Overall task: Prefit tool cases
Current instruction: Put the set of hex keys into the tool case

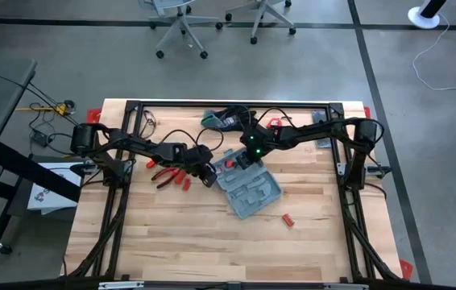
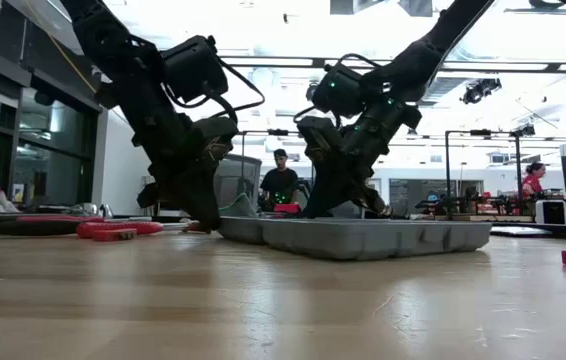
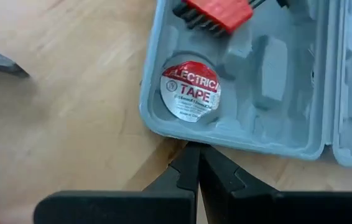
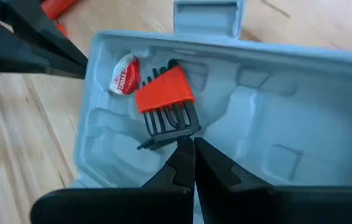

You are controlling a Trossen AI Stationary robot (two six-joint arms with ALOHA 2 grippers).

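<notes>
**Both claws pinched shut right at the open case**

In the middle of the tabletop the grey-blue tool case is lying open and flat, sitting a bit skewed to the edges. Inside one half there's a roll of electrical tape already seated in its round recess, and next to it a red holder of hex keys that looks only half in its slot, kinda tilted.

Left claw is closed tight, holding nothing, with its tip right at the case's outer rim by the tape corner, maybe touching it, can't quite tell. Right claw is also closed with nothing in it, tip hovering inside the case just at the dark key ends of the red holder.

My guess is the right one is nudging the hex set down into its recess while the left braces the case.

What could go wrong from here imo:
- pushing on the key ends rather than the red body could flip the holder up out of its slot
- the case is light plastic on smooth wood, so a sideways push could slide or spin it if the left claw isn't really against the rim
- the tape could get knocked loose, it's right beside the holder

Red-handled pliers and a small red piece lie on the wood outside the case
</notes>
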